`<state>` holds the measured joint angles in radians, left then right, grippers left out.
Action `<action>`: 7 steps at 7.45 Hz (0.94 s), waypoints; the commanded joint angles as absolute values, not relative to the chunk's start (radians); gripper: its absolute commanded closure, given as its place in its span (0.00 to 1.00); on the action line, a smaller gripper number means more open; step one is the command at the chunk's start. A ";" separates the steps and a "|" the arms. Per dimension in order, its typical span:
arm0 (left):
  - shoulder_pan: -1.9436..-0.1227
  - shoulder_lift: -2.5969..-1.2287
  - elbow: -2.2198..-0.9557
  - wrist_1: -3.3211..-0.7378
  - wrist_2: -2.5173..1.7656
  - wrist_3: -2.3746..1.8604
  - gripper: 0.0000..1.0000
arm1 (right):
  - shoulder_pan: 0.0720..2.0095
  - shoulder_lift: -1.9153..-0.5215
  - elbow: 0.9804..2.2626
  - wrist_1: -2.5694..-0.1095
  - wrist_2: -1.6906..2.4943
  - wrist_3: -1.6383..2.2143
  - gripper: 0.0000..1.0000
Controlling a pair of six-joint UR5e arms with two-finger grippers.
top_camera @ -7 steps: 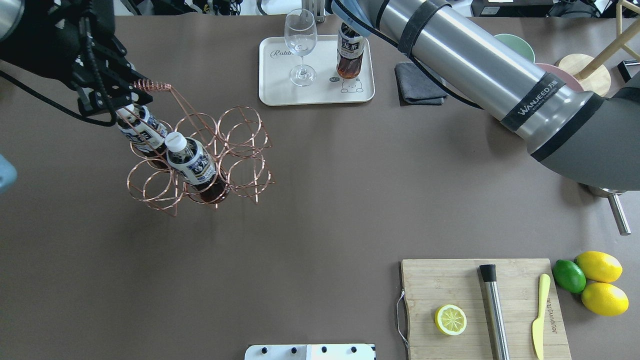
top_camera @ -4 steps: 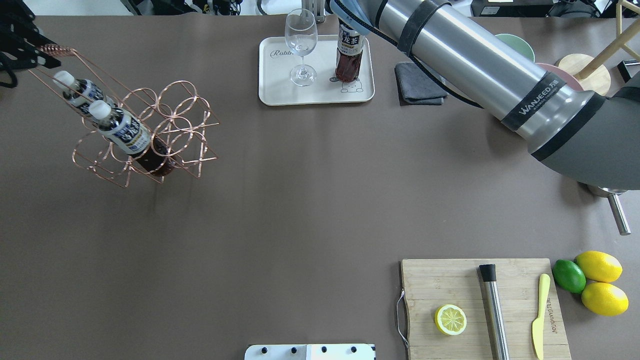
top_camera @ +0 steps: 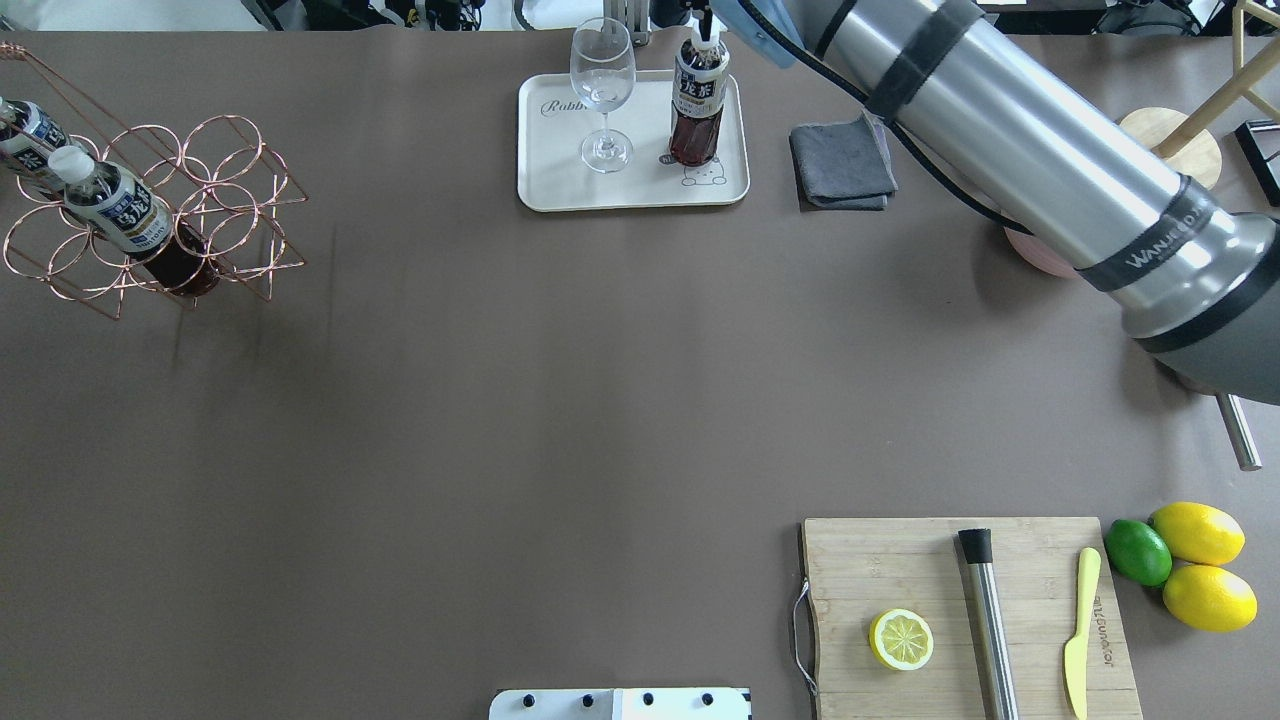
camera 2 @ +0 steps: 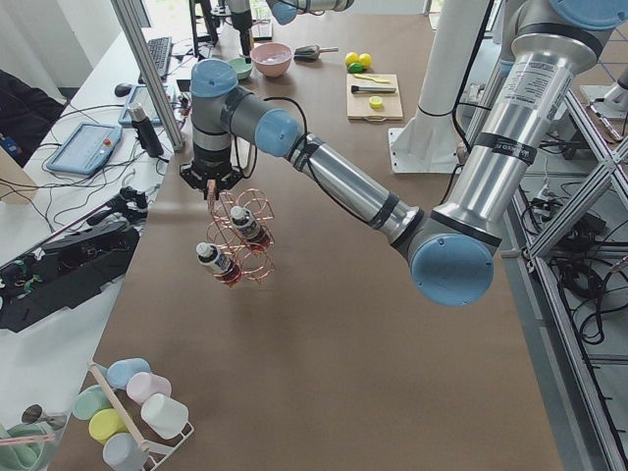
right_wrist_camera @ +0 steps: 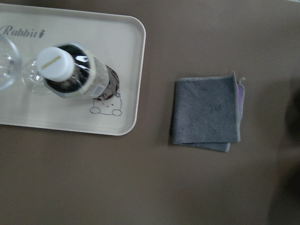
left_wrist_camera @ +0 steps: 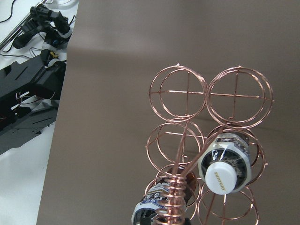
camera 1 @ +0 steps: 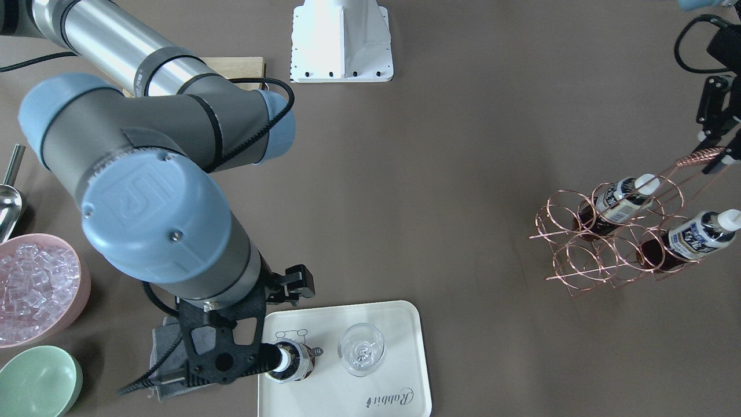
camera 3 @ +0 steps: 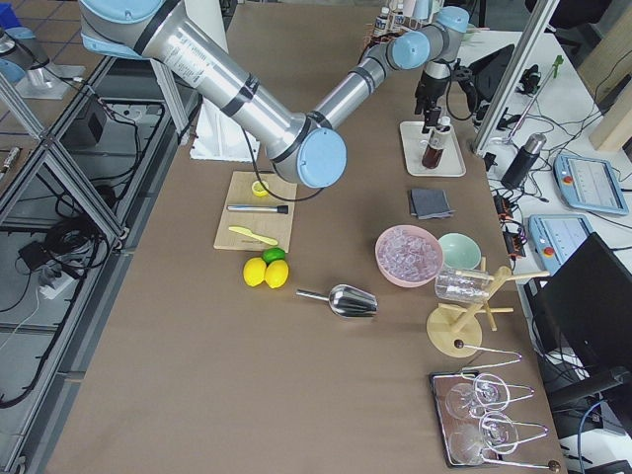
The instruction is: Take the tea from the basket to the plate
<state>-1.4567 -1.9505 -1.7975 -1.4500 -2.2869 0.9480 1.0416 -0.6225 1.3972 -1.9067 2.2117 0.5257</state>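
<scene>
My left gripper (camera 1: 716, 155) is shut on the coiled handle of the copper wire basket (camera 1: 584, 255) and holds it tilted at the table's far left (top_camera: 230, 190). Two tea bottles (camera 1: 619, 202) (camera 1: 694, 237) lean in its cells; they also show in the overhead view (top_camera: 110, 205) (top_camera: 25, 125). A third tea bottle (top_camera: 697, 110) stands upright on the cream plate (top_camera: 560, 150) beside the cartoon animal. My right gripper (camera 1: 272, 359) is just above its cap, open and holding nothing. The right wrist view shows this bottle (right_wrist_camera: 70, 70) standing free on the plate (right_wrist_camera: 117, 47).
A stemmed glass (top_camera: 602, 80) stands on the plate next to the bottle. A grey cloth (top_camera: 840, 165) lies right of the plate. A cutting board (top_camera: 960, 620) with lemon half, muddler and knife is front right. Pink ice bowl (camera 1: 35, 289) and green bowl (camera 1: 35, 379) sit beyond.
My left gripper has carried the basket with its two bottles far to the left and out toward the table's edge. My right arm has drawn up off the bottle on the plate.
</scene>
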 commanded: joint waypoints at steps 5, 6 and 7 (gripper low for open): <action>-1.479 -2.156 -1.432 -1.683 -2.275 0.963 1.00 | 1.314 -1.429 1.896 -1.970 2.273 0.104 0.00; -1.479 -2.184 -1.411 -1.683 -2.255 0.962 1.00 | 1.356 -1.503 1.891 -1.970 2.269 0.088 0.00; -1.465 -2.192 -1.410 -1.686 -2.211 0.954 1.00 | 1.400 -1.585 1.888 -1.936 2.263 0.040 0.00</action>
<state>-1.4779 -2.1637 -1.4363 -1.6734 -2.2623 0.9625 1.3194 -1.4411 1.8908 -1.9687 2.2696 0.1249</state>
